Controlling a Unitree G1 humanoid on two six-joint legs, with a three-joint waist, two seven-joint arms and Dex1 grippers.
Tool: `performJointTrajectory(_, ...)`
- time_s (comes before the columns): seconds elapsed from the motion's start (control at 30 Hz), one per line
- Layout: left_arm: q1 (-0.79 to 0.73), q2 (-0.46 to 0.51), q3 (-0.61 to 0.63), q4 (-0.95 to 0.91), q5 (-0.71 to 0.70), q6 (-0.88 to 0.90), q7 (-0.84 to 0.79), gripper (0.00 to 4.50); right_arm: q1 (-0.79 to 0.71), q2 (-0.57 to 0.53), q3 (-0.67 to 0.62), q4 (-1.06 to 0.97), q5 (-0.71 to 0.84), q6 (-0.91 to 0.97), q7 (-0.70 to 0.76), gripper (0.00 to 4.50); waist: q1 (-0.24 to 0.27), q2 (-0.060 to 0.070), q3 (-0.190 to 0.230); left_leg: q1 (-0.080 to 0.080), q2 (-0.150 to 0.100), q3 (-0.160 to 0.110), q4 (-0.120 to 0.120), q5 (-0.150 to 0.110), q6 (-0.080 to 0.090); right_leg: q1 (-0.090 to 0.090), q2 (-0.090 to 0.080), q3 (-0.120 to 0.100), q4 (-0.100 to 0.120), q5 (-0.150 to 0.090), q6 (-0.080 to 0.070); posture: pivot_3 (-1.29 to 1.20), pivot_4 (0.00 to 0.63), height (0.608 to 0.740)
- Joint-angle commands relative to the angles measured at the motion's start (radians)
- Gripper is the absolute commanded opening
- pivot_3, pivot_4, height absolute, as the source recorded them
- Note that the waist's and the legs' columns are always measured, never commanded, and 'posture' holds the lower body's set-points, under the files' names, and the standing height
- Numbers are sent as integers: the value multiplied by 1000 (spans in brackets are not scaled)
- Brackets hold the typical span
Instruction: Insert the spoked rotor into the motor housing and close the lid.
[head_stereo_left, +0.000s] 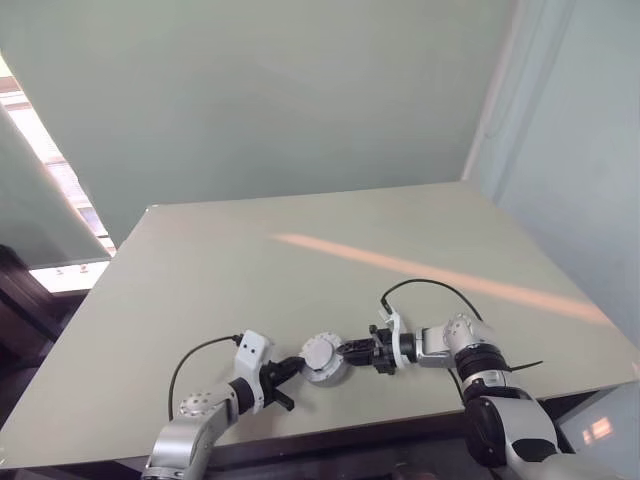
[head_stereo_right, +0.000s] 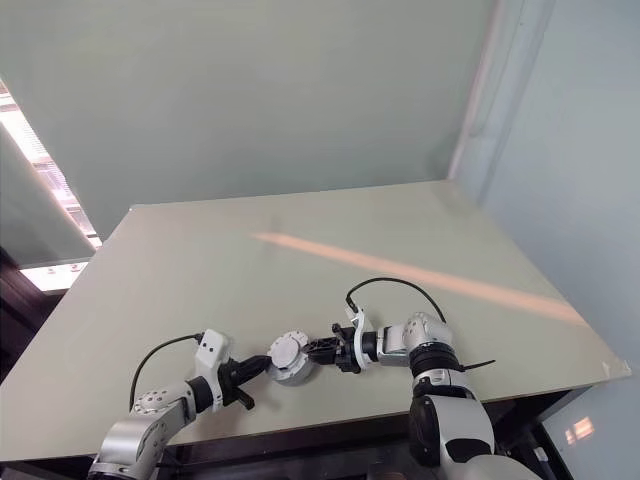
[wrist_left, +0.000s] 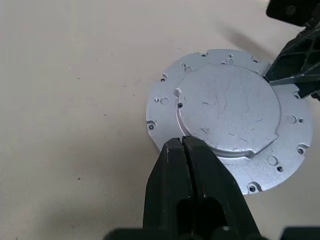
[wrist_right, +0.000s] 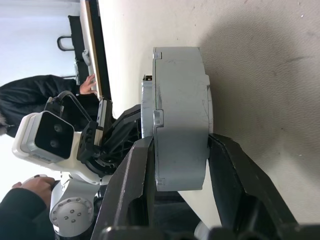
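Observation:
A round silver-grey metal body, the motor housing (head_stereo_left: 322, 357) as far as I can tell, lies near the table's front edge with a plain raised face (wrist_left: 230, 110) up on a wider flange with screw holes. No windings show. My right gripper (head_stereo_left: 348, 352) reaches in from the right, its fingers (wrist_right: 135, 170) pressed on opposite sides of the thick body (wrist_right: 180, 115). From the left, my left gripper (wrist_left: 182, 142) is shut, its tips resting at the flange's rim with nothing between them. The spoked rotor and the lid are out of view.
The pale table (head_stereo_left: 300, 260) stretches far behind the housing, with its front edge close below both grippers. A black cable (head_stereo_left: 430, 285) loops over the table by my right wrist. In the right wrist view, a person in dark sleeves (wrist_right: 45, 95) is beyond the table's edge.

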Motion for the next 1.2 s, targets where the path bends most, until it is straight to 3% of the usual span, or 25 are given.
performJointTrajectory(0.03,3,0,-23,29,12,79,16,385,-13,17,5,-15,35,-8,15,1245,0,0,0,0,0,0,0,0,0,0,0,0,0,0,0,0,0,740)
performJointTrajectory(0.2,-1,0,54,9,-40,102,16,1901,-12,17,7,-14,35,-10,13,1245,-9,0,0,0,1,0,0,0,0,0,1,0,0,0,0,0,0,740)
performJointTrajectory(0.43,-30,-24,346,38,-262,182,60,4326,-3,20,-10,-15,55,-10,12,1245,-25,-7,10,-3,4,-1,0,0,0,-4,4,0,0,1,2,0,0,740)
performJointTrajectory(0.67,-11,-109,561,-7,-596,427,155,4417,17,51,-86,-41,136,-2,26,1245,-26,-9,10,-14,4,-1,1,0,1,-12,4,1,0,2,2,0,0,740)
performJointTrajectory(0.93,20,-194,588,-67,-771,510,249,4417,5,104,-152,-113,225,34,5,1245,-26,-11,12,-19,4,-1,2,0,0,-17,4,1,1,3,1,0,0,740)
performJointTrajectory(1.2,21,-274,594,-94,-982,541,332,4417,0,151,-135,-215,264,72,-29,1245,-26,-11,12,-19,4,0,2,0,0,-17,5,1,1,3,1,0,0,740)
